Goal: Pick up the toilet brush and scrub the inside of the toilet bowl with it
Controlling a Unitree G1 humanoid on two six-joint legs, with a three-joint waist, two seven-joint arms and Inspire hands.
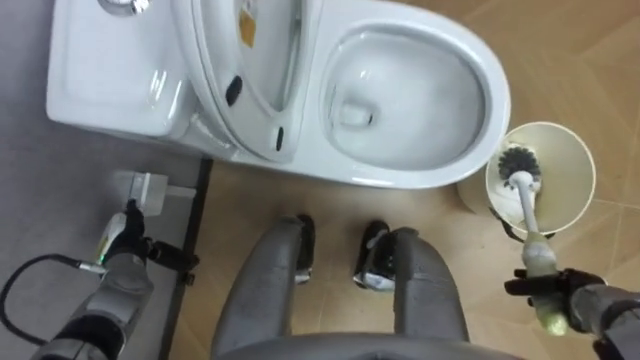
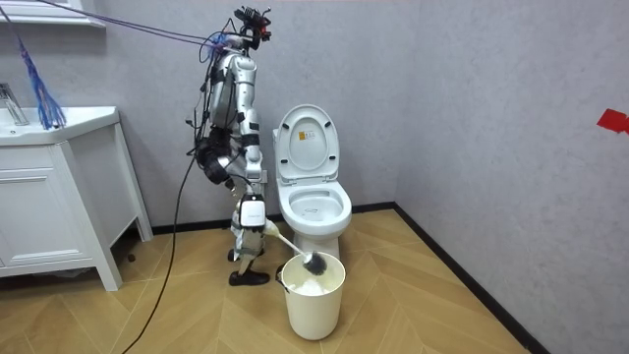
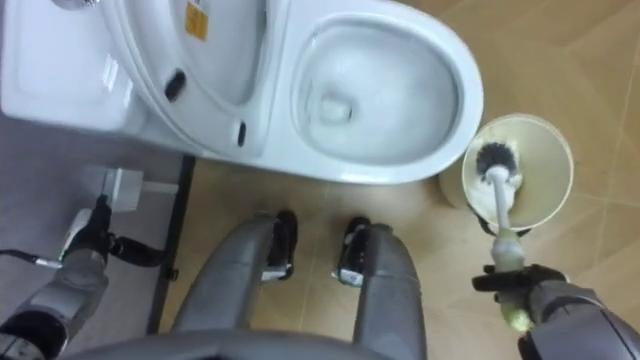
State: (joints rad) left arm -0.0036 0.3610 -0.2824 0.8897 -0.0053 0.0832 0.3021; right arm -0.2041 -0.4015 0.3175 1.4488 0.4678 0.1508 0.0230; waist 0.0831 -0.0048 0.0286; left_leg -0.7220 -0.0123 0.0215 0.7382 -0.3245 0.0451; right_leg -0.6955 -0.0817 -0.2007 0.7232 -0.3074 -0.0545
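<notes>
Toilet brush (image 1: 526, 205) is sitting head-down in the mouth of the cream bucket (image 1: 572, 170), with its handle slanting out toward 5 o'clock. Right robot hand (image 1: 560, 295) is clenching the handle's near end. Bucket is standing on the floor just beside the toilet (image 1: 400, 172), at 4 o'clock from the bowl. Seat (image 1: 250, 70) is standing raised. Left robot hand (image 1: 122, 238) is hanging at 8 o'clock; can't tell its fingers.

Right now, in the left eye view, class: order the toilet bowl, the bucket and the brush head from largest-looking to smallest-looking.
1. toilet bowl
2. bucket
3. brush head
The differences are plain, so nearness to the camera does not change the order.
</notes>
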